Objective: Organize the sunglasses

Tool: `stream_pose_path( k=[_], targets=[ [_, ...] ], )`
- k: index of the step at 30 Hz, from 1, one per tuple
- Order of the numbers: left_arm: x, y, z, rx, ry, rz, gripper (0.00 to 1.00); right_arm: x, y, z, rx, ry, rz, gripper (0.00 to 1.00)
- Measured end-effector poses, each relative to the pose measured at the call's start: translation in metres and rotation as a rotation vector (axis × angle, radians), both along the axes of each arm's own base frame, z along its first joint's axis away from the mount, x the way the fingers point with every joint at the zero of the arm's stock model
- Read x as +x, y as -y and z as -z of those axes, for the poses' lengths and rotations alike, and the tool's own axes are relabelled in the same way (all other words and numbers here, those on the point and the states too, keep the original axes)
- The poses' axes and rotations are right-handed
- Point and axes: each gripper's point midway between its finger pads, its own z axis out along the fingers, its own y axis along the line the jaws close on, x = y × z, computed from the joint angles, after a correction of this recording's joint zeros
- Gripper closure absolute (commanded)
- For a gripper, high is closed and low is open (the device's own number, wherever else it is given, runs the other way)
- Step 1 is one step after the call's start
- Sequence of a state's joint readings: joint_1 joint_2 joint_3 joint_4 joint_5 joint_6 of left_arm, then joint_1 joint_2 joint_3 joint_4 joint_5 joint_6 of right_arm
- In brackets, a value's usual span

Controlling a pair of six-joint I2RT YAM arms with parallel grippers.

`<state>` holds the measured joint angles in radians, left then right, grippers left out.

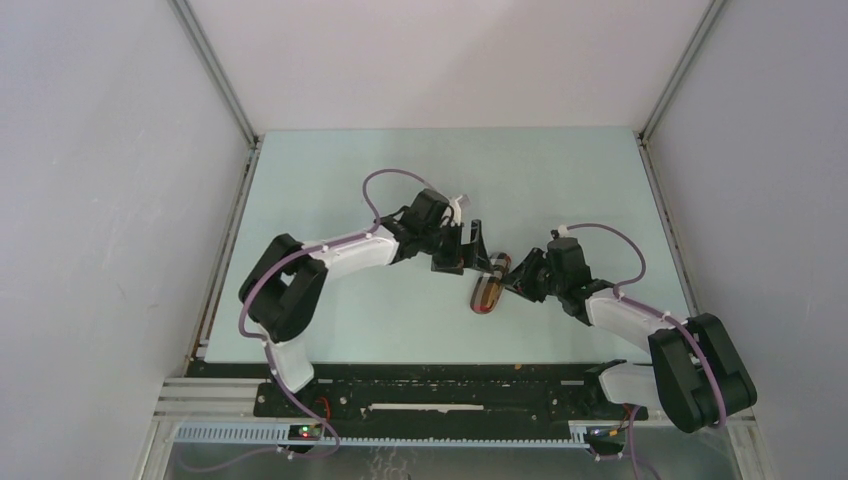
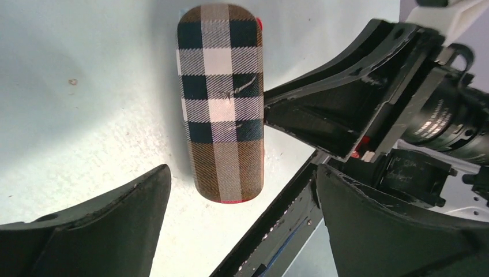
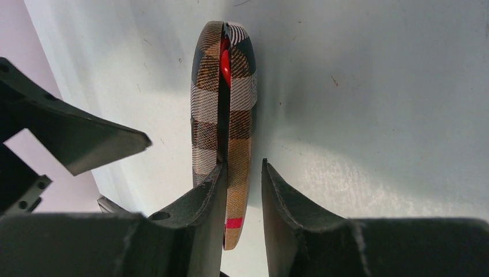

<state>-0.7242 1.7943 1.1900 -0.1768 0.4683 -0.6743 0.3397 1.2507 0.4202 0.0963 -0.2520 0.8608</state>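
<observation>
Bright, even light — soft shadow beside the case point(image 3: 225, 115), just ahead of the slightly blurred right gripper point(image 3: 243, 167).

The left arm point(image 1: 350, 255) rises from its base at the near edge of the table point(image 1: 330, 170), folds at the elbow by the left edge and reaches rightward to mid-table, wrist tipped down. The left gripper point(image 1: 462, 262) has its jaws spread wide (its fingers point(image 2: 115, 231) fill the bottom corners of its own wrist view). The right arm point(image 1: 625, 318) folds near the right edge and stretches leftward, wrist low. The right gripper point(image 3: 243, 164) points toward the left one, close by, its jaws only narrowly parted.
</observation>
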Motion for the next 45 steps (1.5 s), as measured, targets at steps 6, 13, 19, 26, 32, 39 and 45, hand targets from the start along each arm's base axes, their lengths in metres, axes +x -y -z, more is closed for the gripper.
stream_pose_path(
  k=[6, 13, 19, 26, 32, 39, 45],
  targets=[
    [-0.027, 0.010, 0.016, -0.030, -0.034, 0.092, 0.00, 0.000, 0.000, 0.000, 0.009, -0.004, -0.004, 0.64],
    [-0.053, 0.013, 0.037, -0.058, -0.073, 0.187, 0.00, -0.001, -0.001, 0.000, 0.019, -0.009, -0.012, 0.64],
    [-0.057, 0.015, 0.055, -0.041, -0.095, 0.209, 0.06, -0.001, -0.003, -0.001, 0.027, -0.008, -0.018, 0.69],
    [-0.052, 0.022, 0.057, -0.035, -0.081, 0.205, 0.19, -0.001, -0.003, -0.001, 0.027, -0.009, -0.018, 0.70],
    [-0.046, 0.024, 0.063, 0.019, -0.096, 0.183, 0.39, -0.001, -0.003, -0.001, 0.027, -0.008, -0.017, 0.71],
    [-0.036, 0.022, 0.065, 0.103, -0.078, 0.155, 0.61, 0.002, 0.000, -0.001, 0.010, -0.005, -0.011, 0.68],
    [-0.017, 0.012, 0.068, 0.211, -0.006, 0.090, 0.65, 0.009, 0.009, -0.016, -0.003, 0.031, -0.021, 0.66]
  ],
)
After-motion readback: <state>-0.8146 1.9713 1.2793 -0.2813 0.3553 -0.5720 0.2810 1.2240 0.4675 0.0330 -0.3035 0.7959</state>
